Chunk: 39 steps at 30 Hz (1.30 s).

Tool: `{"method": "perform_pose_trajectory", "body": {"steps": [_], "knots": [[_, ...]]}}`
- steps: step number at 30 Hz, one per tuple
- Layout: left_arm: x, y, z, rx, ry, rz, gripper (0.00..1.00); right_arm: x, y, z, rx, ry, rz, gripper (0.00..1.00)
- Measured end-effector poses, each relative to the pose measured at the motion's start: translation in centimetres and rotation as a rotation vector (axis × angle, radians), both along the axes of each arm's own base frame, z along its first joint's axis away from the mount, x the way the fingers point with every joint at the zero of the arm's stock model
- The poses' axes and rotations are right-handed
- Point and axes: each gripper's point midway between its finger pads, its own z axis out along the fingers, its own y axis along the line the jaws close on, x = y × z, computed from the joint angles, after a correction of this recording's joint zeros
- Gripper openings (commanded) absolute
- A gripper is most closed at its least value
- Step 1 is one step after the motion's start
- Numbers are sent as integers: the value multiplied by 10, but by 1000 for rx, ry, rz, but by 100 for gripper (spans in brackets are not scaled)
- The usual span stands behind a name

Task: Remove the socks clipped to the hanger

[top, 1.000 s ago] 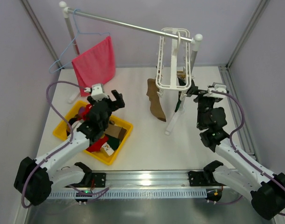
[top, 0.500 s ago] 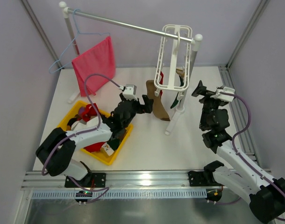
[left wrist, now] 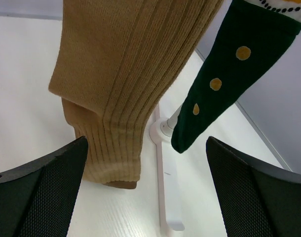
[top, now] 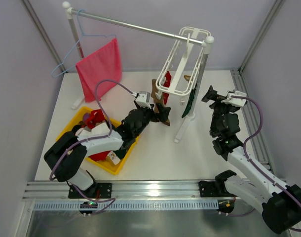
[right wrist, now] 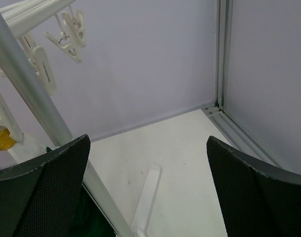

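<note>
A white plastic hanger [top: 182, 74] hangs tilted from a rail [top: 140, 28] at the far side of the surface [top: 155, 148]. The socks [top: 166, 80] are clipped beneath it, among them a ribbed tan sock [left wrist: 121, 74] and a dark green sock [left wrist: 224, 69] with yellow dots. They look light, limp and stretchy. The tan sock's lower ribbed end, just ahead of the left jaws, seems the best hold, though the hanger may swing when pulled. Both left jaws and right jaws stand wide apart, empty. No brand or writing is readable.
</note>
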Motion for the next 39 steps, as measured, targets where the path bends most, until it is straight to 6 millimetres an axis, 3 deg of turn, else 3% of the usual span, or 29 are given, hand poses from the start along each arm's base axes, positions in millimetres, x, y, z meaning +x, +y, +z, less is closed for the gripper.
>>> {"method": "perform_pose_trajectory", "body": {"steps": [12, 20, 30, 31, 33, 34, 35, 36, 39], "knots": [[19, 4, -5, 28, 3, 92, 100, 3, -1, -3, 1, 8, 0, 100], [28, 7, -9, 65, -10, 138, 74, 10, 2, -12, -5, 33, 10, 100], [41, 4, -17, 107, -18, 170, 66, 11, 3, -15, 0, 41, 18, 100], [41, 4, -18, 112, -20, 173, 62, 11, 3, -15, -1, 41, 19, 100], [43, 6, -20, 119, -20, 179, 36, 9, 2, -14, 0, 39, 21, 100], [44, 6, -21, 121, -19, 184, 16, 8, 2, -12, 1, 35, 21, 100], [45, 7, -22, 121, -17, 186, 7, 7, 1, -10, 3, 30, 21, 100], [46, 8, -23, 128, -18, 193, 0, 6, 1, -8, 6, 22, 21, 100], [49, 12, -25, 137, -19, 207, 0, 3, 1, -4, 9, 9, 28, 100]]}}
